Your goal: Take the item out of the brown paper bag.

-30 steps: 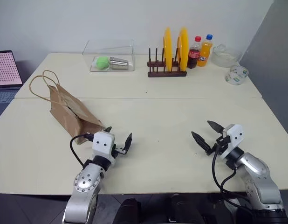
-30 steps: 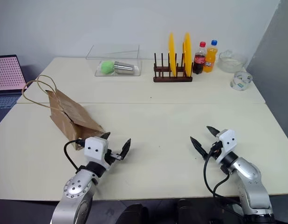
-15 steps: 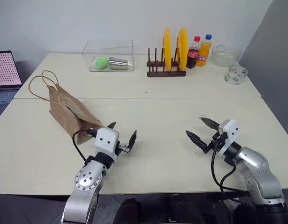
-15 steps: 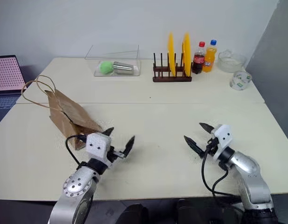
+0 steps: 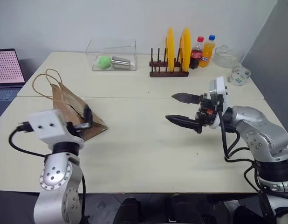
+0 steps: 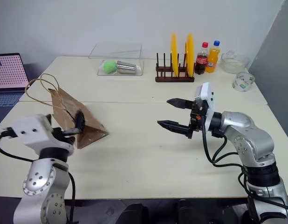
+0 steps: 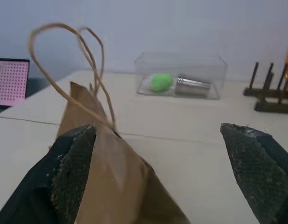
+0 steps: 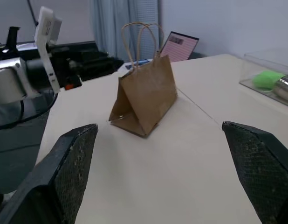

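Counter (image 5: 148, 140): pale, two tops set edge to edge, carrying everything below.
Brown paper bag (image 5: 74, 114): stands on the counter's left side, creased, its two loop handles up; its mouth cannot be made out from here.
Item: cannot be seen; whether it lies in the bag cannot be told.
Clear box (image 5: 113, 58): far edge, with a green ball and a metal cup inside.
Plate rack (image 5: 169, 70): far edge, two yellow plates upright in it.
Soda bottles (image 5: 201, 51): just right of the rack.
Left tool (image 7: 158, 172): fingers spread wide, empty, just beside the bag, one finger overlapping its side.
Right tool (image 5: 183, 109): fingers spread wide, empty, raised above mid-counter, pointing toward the bag, well apart from it.
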